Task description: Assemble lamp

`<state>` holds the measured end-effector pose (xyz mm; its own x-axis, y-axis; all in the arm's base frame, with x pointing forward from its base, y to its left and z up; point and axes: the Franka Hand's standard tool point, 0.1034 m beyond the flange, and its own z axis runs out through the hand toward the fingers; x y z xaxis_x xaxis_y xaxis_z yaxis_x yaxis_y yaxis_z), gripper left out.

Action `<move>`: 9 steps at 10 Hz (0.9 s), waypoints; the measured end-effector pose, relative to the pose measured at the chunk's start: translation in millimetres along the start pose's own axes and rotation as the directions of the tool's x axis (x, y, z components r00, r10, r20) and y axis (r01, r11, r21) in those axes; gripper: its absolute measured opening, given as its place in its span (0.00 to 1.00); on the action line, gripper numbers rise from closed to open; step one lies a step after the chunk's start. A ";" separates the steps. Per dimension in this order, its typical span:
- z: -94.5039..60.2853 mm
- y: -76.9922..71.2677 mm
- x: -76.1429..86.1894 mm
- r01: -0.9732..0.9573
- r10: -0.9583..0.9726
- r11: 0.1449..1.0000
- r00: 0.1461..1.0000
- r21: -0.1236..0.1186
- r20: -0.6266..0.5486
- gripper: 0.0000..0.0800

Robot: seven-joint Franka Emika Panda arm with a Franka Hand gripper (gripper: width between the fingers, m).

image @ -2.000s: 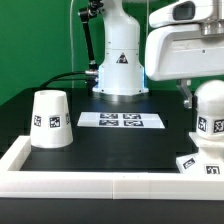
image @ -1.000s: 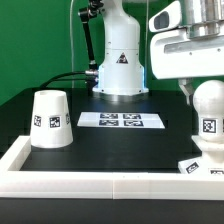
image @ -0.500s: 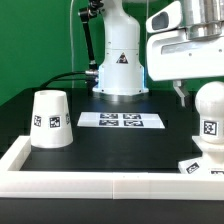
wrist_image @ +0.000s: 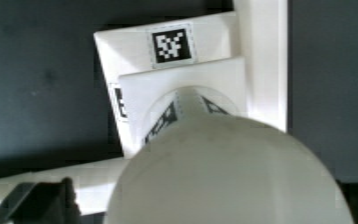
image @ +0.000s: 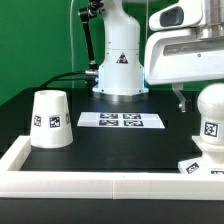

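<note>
The ball-shaped bulb [image: 210,118] stands upright on the low base block [image: 196,166] at the exterior view's right, against the white frame. My gripper [image: 208,98] straddles the bulb's upper part. Its left finger [image: 180,98] stands clear of the bulb with a dark gap between; the other finger is out of frame. In the wrist view the bulb [wrist_image: 211,165] fills the foreground above the base [wrist_image: 158,75], and one dark finger [wrist_image: 43,203] sits apart from it. The cone shade [image: 50,120] stands alone at the exterior view's left.
The marker board [image: 120,121] lies flat at mid-table in front of the arm's pedestal [image: 119,70]. A raised white frame [image: 90,182] borders the table's front and side, and shows as a rail in the wrist view [wrist_image: 261,40].
The bulb's tag turned toward the exterior view's right, then stayed still. My gripper has stayed at the same height and its visible finger has drawn away from the bulb.
</note>
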<state>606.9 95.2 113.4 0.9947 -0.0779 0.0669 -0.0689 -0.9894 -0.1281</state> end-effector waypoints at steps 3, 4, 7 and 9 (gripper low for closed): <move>0.1 1.2 0.2 0.213 -0.213 0.977 0.977 -0.004 0.001 0.87; 1.2 1.7 -0.1 0.347 -0.347 0.938 0.938 -0.005 0.003 0.87; 1.9 -0.5 -1.2 0.600 -0.599 0.800 0.800 -0.013 0.015 0.87; 2.2 -8.2 -2.4 0.713 -0.713 0.700 0.701 -0.025 0.029 0.87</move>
<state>605.3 103.8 112.1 0.7484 0.6540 0.1099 0.6594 -0.7516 -0.0173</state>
